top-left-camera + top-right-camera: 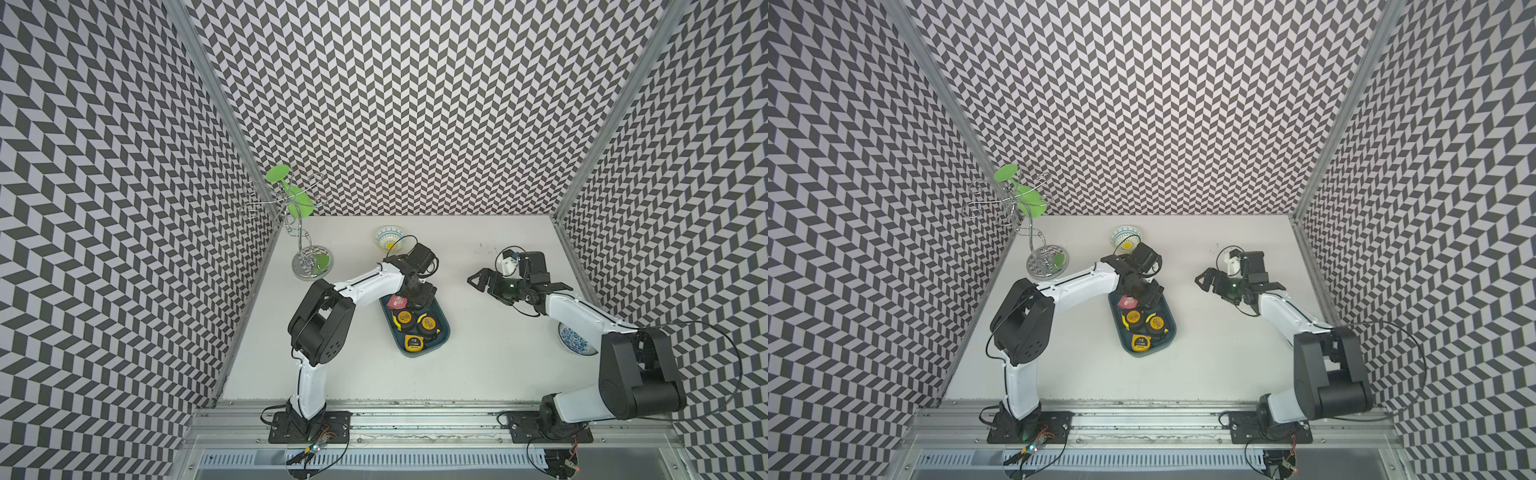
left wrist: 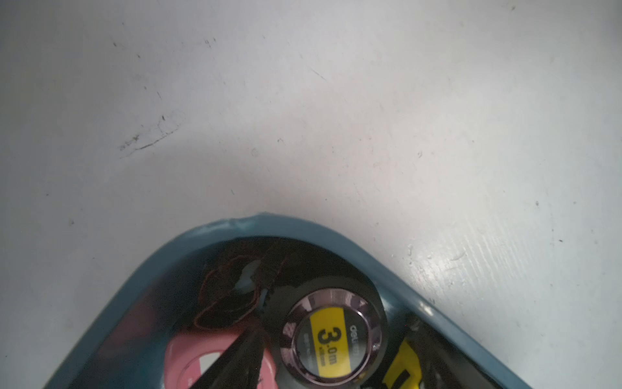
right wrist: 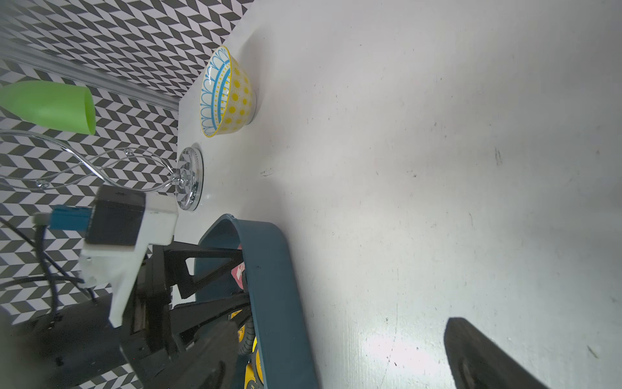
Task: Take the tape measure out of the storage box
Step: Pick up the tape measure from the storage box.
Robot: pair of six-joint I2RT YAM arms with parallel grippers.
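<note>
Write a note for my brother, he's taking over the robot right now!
Left hand: down in the far end of the storage box, straddling the black tape measure; grip unclear.
Right hand: open, empty, over the table, apart from the box.
Done: no tape measure is out yet.
Left: likely secure the grip, lift it out, set it on the table.

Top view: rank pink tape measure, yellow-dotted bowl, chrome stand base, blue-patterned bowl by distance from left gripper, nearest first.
From the left gripper:
1. pink tape measure, beside it inside the storage box.
2. yellow-dotted bowl, behind it, toward the back wall.
3. chrome stand base, back-left corner.
4. blue-patterned bowl, far right side.
</note>
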